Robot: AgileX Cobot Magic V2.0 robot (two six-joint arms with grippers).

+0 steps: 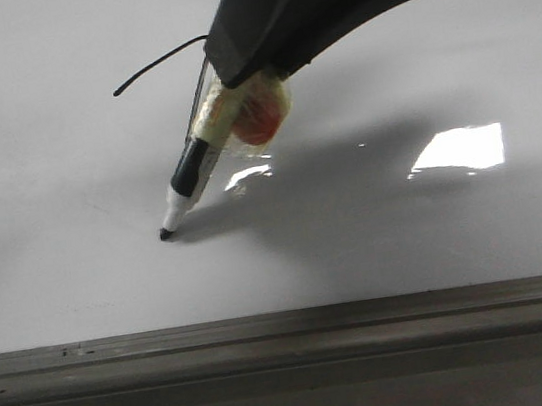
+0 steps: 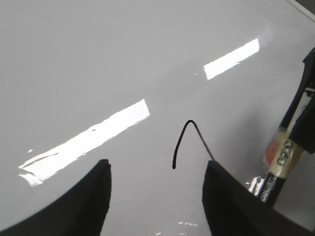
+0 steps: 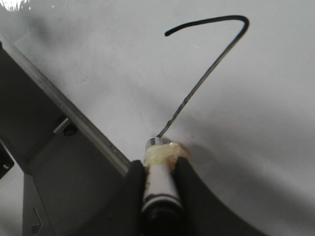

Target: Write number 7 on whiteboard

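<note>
The whiteboard (image 1: 60, 142) fills the front view, glossy white with a grey rail along its near edge. On it is the number 7 (image 3: 211, 64): a curved top bar and a long thin slanted stem. My right gripper (image 3: 158, 169) is shut on a black-and-white marker (image 1: 187, 179) wrapped in yellowish tape, with its tip touching the board at the lower end of the stem. My left gripper (image 2: 155, 172) hovers open over the board, nothing between its fingers, near the stroke's top bar (image 2: 179, 145).
A grey metal rail (image 1: 288, 327) borders the board's near edge, also seen beside the marker (image 3: 74, 118). Bright glare patches (image 1: 460, 148) lie on the board. The right arm casts a dark shadow (image 1: 350, 192) across the board's middle.
</note>
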